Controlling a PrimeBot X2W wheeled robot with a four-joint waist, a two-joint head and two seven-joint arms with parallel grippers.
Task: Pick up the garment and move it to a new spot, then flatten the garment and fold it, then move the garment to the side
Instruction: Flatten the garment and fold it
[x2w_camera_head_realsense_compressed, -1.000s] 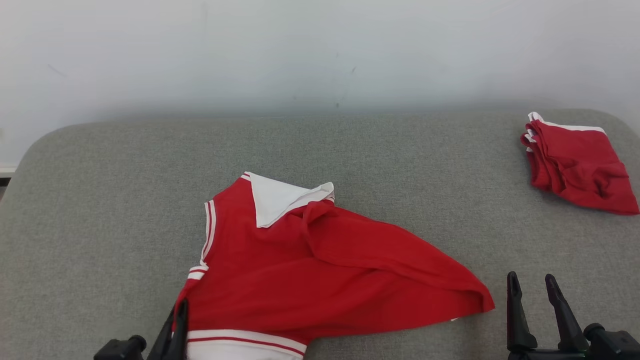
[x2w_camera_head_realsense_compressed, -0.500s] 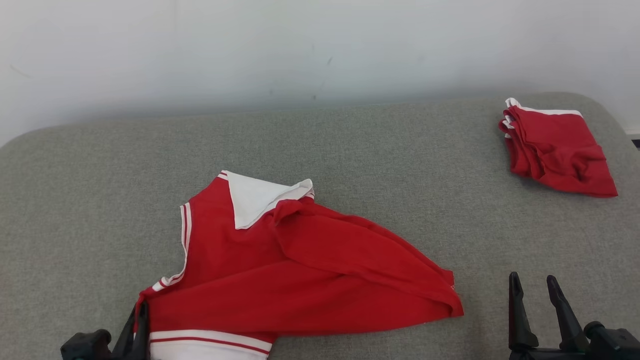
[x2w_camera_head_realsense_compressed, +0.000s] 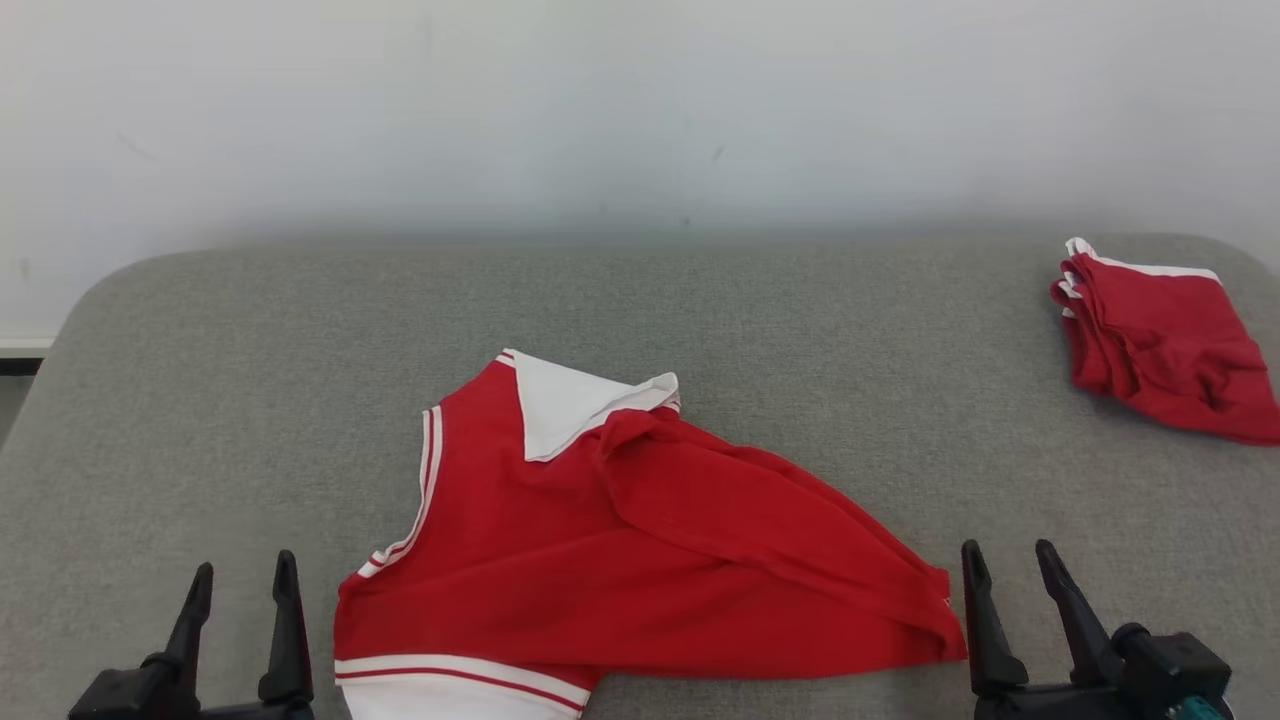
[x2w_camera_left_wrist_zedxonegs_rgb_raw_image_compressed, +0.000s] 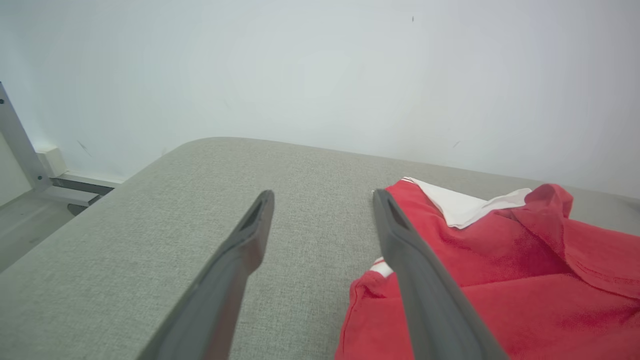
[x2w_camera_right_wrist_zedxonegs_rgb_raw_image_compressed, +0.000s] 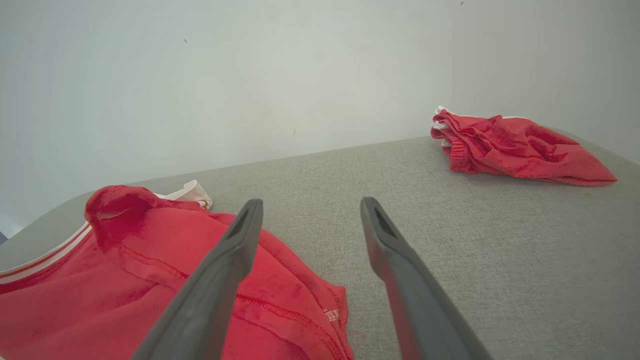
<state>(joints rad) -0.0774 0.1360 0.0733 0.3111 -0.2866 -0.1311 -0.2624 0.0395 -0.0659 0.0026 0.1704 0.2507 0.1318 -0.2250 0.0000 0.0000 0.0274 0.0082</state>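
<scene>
Jaws wide apart on the left gripper (x2w_camera_head_realsense_compressed: 245, 562), nothing held; parked just left of the garment (x2w_camera_head_realsense_compressed: 620, 540), beside its near left end with the white striped hem band (x2w_camera_head_realsense_compressed: 460, 683). Same on the right gripper (x2w_camera_head_realsense_compressed: 1007, 548): spread, empty, just right of the garment, beside the tapered red corner (x2w_camera_head_realsense_compressed: 930, 625) at its near right end. No contact visible on either side.

Garment between the two, rumpled on the grey padded surface (x2w_camera_head_realsense_compressed: 700, 300), white collar (x2w_camera_head_realsense_compressed: 565, 400) at its far end, right half thrown over the body in loose ridges. Long axis sideways along the near edge, from hem band to tapered red corner, one end toward each gripper. Right gripper a shade nearer its end, by appearance; difference slight, both within easy reach.

Second red garment (x2w_camera_head_realsense_compressed: 1160, 340), folded, well off to the far right of the garment and apart from it.

Judgement: placing apparently done, flattening not yet. Calls for the right arm alone inward, over the thrown-over part near the collar, the left staying open left of the garment.
</scene>
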